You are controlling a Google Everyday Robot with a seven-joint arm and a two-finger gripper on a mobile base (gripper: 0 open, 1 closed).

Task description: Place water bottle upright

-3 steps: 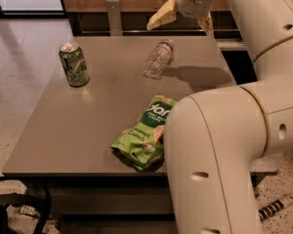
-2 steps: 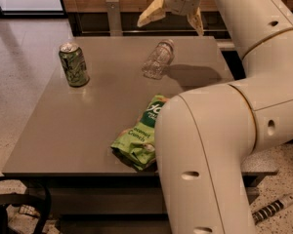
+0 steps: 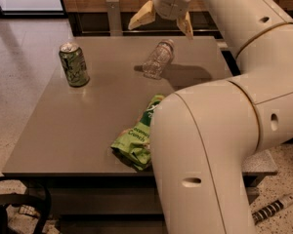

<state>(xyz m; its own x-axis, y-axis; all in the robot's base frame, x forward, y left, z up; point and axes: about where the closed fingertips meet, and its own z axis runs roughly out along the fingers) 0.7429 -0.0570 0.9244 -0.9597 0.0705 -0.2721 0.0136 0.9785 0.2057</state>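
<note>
One bottle (image 3: 158, 60), lying on its side on worktop (image 3: 63, 130); end effector (image 3: 160, 30) above it, fingers spread, empty. Can (image 3: 74, 65) upright, well apart; green bag (image 3: 136, 140) near front edge.

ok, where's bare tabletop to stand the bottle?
Widest free patch: front-left of the table, between green can, chip bag and the near edge. Crowded at back: water bottle lies there, open hand above the far edge.

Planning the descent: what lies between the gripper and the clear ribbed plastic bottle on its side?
Nothing: in the camera view, the open gripper hangs above and behind the clear water bottle, only air between.
</note>
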